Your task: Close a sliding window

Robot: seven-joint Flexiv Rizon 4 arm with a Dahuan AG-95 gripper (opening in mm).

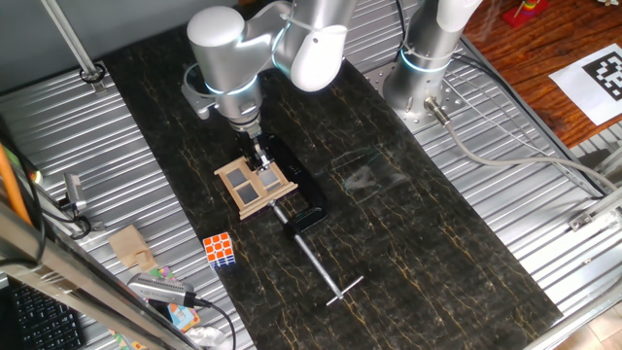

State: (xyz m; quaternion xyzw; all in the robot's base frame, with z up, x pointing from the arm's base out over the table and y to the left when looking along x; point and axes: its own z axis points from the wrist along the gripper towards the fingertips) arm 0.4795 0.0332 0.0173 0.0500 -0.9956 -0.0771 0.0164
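A Rubik's cube (221,249) lay at lower left. Right of it, near the frame's middle, the sliding window (255,183) sat directly beneath the gripper (259,157), whose fingers touched its top edge; they were closed. A clamp (309,233) extended toward lower right.

We take this for a robotics lab; a silver arm (292,44) stands bolted on ribbed metal decking (505,126); cables (515,156) trail beside it; a printed marker tag (601,76) lies nearby.

The claw shows below the arm, and its jaws are closed.
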